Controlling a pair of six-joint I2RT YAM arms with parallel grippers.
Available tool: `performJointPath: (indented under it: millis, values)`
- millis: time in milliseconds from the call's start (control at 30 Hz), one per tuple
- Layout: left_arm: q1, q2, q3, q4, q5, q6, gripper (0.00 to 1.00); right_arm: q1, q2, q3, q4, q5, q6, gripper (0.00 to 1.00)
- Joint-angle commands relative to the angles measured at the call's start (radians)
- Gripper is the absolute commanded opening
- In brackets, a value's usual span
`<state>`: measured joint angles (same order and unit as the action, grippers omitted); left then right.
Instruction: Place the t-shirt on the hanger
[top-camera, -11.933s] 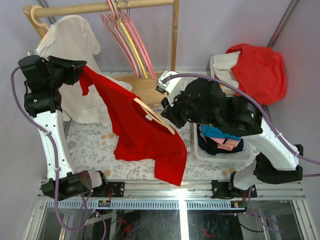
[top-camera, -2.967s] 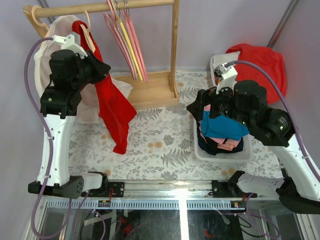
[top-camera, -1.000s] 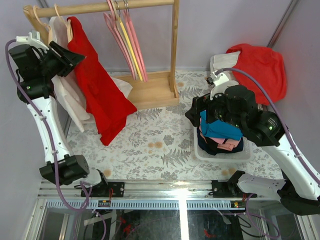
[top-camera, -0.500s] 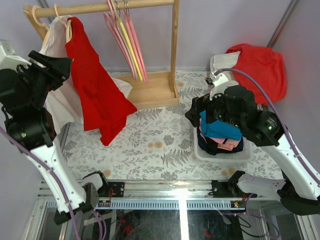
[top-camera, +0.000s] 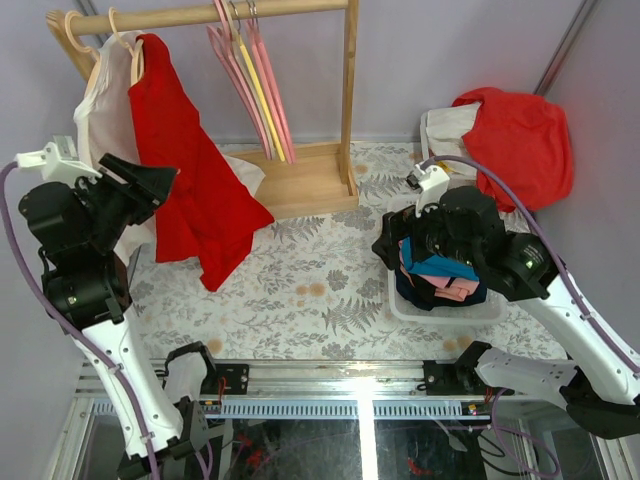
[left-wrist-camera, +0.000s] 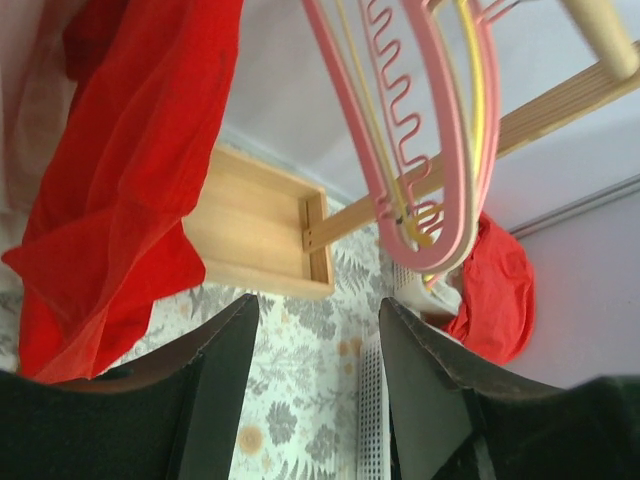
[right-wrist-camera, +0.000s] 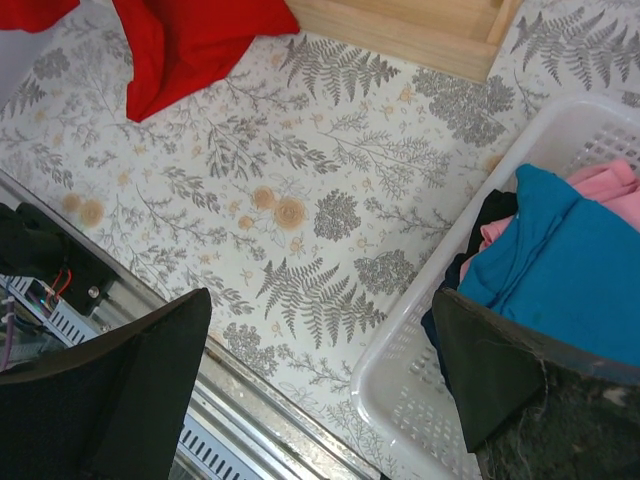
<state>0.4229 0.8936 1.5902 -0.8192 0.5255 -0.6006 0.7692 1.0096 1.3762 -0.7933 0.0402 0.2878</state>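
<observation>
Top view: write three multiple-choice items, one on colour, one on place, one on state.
1. The top cloth in the basket is: A teal; B yellow; C white.
2. The t-shirt is: A on the floor; B hanging from the rail; C in the basket.
3. The right end effector is: A shut on cloth; B shut, empty; C open.
Answers: 1 A, teal folds lie uppermost in the basket. 2 B, it drapes down from the rail. 3 C, its jaws stand wide with nothing between.

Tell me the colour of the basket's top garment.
The top garment is teal blue; right wrist view shows it best.
</observation>
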Motion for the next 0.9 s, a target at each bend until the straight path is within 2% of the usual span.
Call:
performJointPath:
  millis: [0, 67, 133, 267, 467, 600, 667, 767, 867]
  values:
    - [-0.039, -0.004, -0.092, -0.05, 0.029, 0.03, 0.51, -0.009, -0.021, -0.038, 0.054, -0.023, 0.006, 1.0]
    - [-0.08, 0.003, -0.134, -0.058, -0.015, 0.054, 0.49, -0.009, -0.02, -0.055, 0.062, -0.026, 0.012, 1.0]
    - [-0.171, -0.014, -0.169, -0.06, -0.079, 0.056, 0.48, -0.009, -0.02, -0.067, 0.068, -0.03, 0.02, 1.0]
    - [-0.304, -0.133, -0.263, -0.063, -0.124, 0.004, 0.48, -0.009, -0.021, -0.092, 0.072, -0.037, 0.026, 1.0]
    - [-0.31, -0.219, -0.458, -0.113, -0.131, 0.063, 0.48, -0.008, -0.008, -0.131, 0.092, -0.048, 0.038, 1.0]
    - [-0.32, -0.259, -0.621, -0.07, -0.135, 0.055, 0.48, -0.009, -0.001, -0.149, 0.109, -0.063, 0.052, 1.0]
    - [-0.351, -0.264, -0.69, -0.037, -0.18, 0.046, 0.48, -0.008, 0.005, -0.152, 0.109, -0.063, 0.053, 1.0]
    - [-0.464, -0.237, -0.767, 0.037, -0.278, -0.006, 0.48, -0.008, 0.013, -0.158, 0.116, -0.065, 0.054, 1.0]
    - [-0.739, -0.142, -0.795, 0.116, -0.52, -0.107, 0.47, -0.009, 0.022, -0.152, 0.118, -0.069, 0.054, 1.0]
